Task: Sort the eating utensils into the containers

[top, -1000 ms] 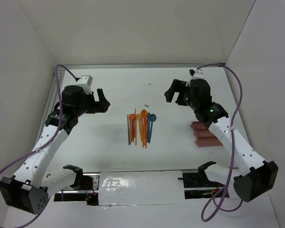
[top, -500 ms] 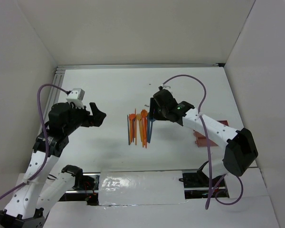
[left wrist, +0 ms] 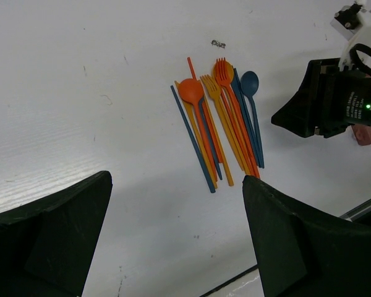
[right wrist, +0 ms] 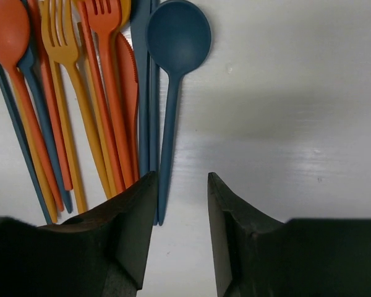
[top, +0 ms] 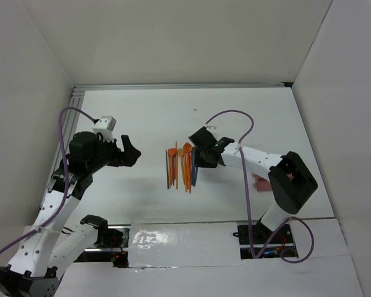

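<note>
The eating utensils lie in a tight bundle at the table's middle, mostly orange with a few blue; they also show in the left wrist view. My right gripper hangs low over the bundle's right edge, jaws open by a narrow gap and empty. The blue spoon has its handle end just beside one of my right gripper's fingertips. My left gripper is wide open and empty, left of the bundle. A reddish-brown container lies at the right, mostly hidden behind my right arm.
White walls close in the table on the left, back and right. A shiny taped strip runs along the near edge between the arm bases. A tiny scrap lies just beyond the bundle.
My right arm has swung left from above the container to the bundle's right edge and dropped low. My left arm has drawn back slightly and stays open.
</note>
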### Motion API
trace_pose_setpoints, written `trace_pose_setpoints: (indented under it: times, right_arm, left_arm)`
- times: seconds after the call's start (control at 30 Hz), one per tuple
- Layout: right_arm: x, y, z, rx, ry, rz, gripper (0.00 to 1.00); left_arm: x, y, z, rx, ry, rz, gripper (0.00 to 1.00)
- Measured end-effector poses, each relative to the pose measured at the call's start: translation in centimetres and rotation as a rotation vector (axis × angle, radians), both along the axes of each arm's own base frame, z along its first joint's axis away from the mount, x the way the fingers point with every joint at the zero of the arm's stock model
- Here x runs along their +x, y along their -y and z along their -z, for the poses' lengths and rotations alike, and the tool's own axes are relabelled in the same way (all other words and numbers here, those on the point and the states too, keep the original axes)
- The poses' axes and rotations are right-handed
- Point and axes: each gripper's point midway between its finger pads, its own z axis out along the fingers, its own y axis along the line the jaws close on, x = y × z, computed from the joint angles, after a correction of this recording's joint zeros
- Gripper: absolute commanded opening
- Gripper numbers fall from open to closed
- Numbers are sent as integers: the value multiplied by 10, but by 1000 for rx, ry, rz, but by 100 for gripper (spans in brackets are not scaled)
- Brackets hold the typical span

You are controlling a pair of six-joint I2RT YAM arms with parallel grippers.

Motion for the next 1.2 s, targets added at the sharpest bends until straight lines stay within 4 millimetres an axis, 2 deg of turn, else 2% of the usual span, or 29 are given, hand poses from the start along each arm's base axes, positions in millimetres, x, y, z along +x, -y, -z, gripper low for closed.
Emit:
trace_pose_setpoints:
  times: [0.07,0.37,0.5,0.57,0.67,0.8,0.9,0.93,1.07,1.2]
  right_arm:
    - [0,-2,6,-13,-6,0,42]
    - [11,-12,23,-38,-22,8,40]
    - [14,-13,33,-59,-33,11,29]
    - [15,-11,39,-78,-40,15,27]
    - [14,-9,47,-96,-54,17,25]
    - [19,-12,47,-88,-39,12,26]
    - [22,-13,48,-95,-31,8,13]
    - [25,-12,48,-100,-26,10,0]
    - [35,-7,47,-120,-7,44,0]
    - [37,23,40,-167,-32,120,0]
  left_arm:
    - [0,1,1,5,-1,11,100]
    - [-2,6,0,7,6,55,100]
    - [-2,5,0,18,11,60,100]
    - [-2,5,0,19,13,61,100]
    - [-1,5,0,22,15,62,100]
    - [1,5,2,37,15,68,100]
    - [3,5,3,42,17,70,100]
    - [3,5,3,42,17,70,100]
    - [5,5,5,46,9,69,100]
    - [8,6,8,52,5,71,100]
